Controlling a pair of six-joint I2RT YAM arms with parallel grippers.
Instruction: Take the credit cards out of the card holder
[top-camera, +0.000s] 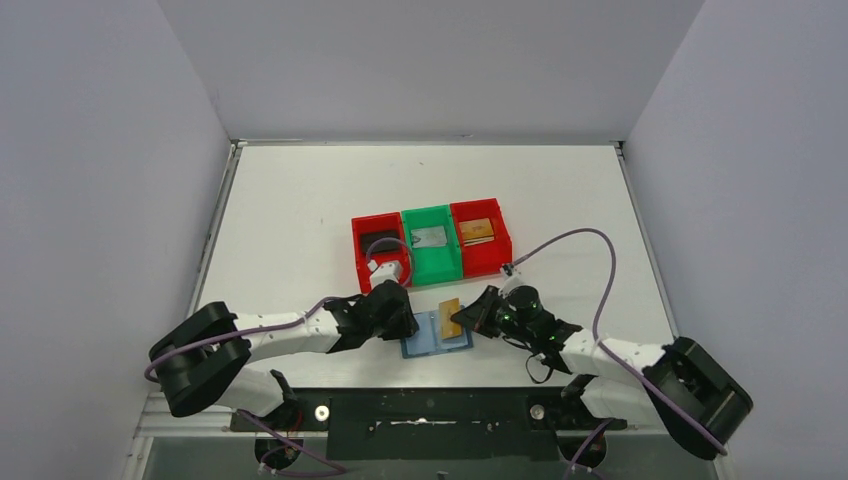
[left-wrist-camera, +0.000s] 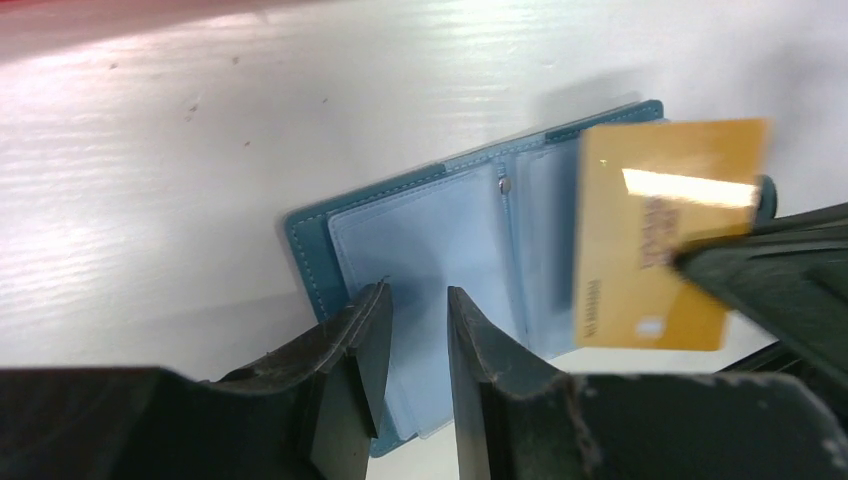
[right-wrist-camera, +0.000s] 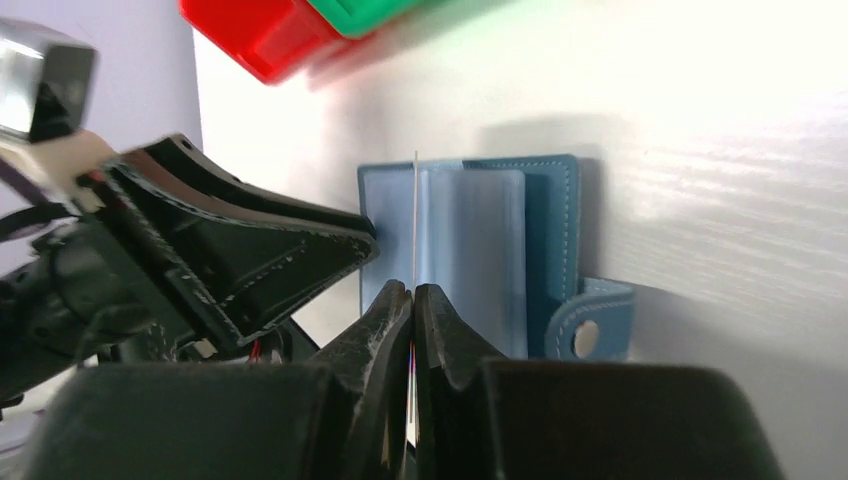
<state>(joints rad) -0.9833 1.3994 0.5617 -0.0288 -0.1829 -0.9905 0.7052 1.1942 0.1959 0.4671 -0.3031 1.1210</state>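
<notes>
Pale grey walls enclose a white bench, where a small teal-blue book-fold card holder lies open near the front edge, between the two arms. The left jaws stand partly apart and grasp nothing. Their tips rest on the holder's light-blue left leaf, apparently to pin it flat while a card is drawn out. The right jaws are clenched on a thin gold-brown plastic card, held on edge above the right-hand pocket and seemingly clear of it. Behind sits a row of red and green plastic bins, likely sorting trays. One holds a silver-grey card, another a gold-brown one.
</notes>
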